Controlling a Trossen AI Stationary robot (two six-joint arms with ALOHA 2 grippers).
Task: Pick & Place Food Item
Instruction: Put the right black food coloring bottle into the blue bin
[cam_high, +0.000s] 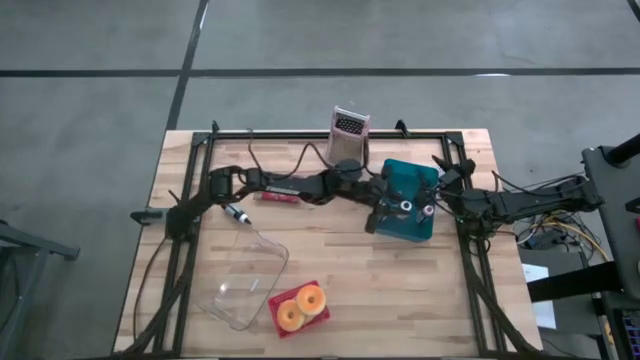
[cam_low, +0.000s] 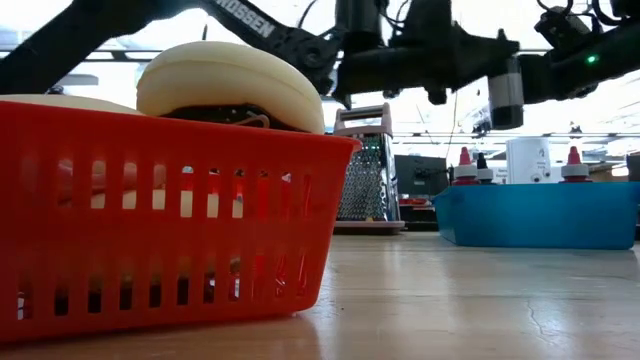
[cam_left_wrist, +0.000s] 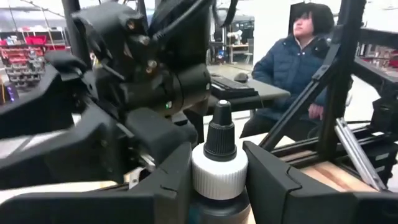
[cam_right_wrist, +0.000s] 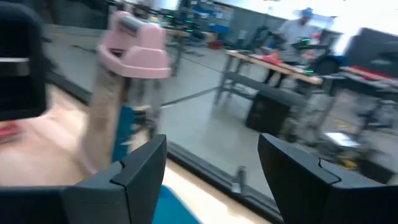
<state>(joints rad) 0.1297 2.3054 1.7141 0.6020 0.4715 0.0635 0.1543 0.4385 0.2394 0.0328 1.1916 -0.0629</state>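
Observation:
A blue bin (cam_high: 410, 222) stands right of the table's middle and holds small squeeze bottles; it also shows in the low view (cam_low: 540, 215). My left gripper (cam_high: 392, 208) reaches over the bin and is shut on a bottle with a white cap and a black nozzle (cam_left_wrist: 219, 134). My right gripper (cam_high: 432, 208) hovers over the bin's right side, open and empty (cam_right_wrist: 211, 168). A red basket (cam_high: 300, 310) with two ring-shaped donuts (cam_high: 311, 299) rests on the table near the front edge. My left gripper pinches the bottle's white cap (cam_left_wrist: 217, 177) between its two fingers, one on each side, with the black nozzle standing upright between them. The bottle's body and foot hang in the air below the fingers. It does not stand in the bin.
A pink-handled metal grater (cam_high: 348, 135) stands upright at the far edge behind the bin. A clear plastic container (cam_high: 245, 280) lies left of the basket. A marker (cam_high: 238, 215) and a red packet (cam_high: 275, 197) lie under the left arm. A person (cam_left_wrist: 298, 68) sits beyond the table.

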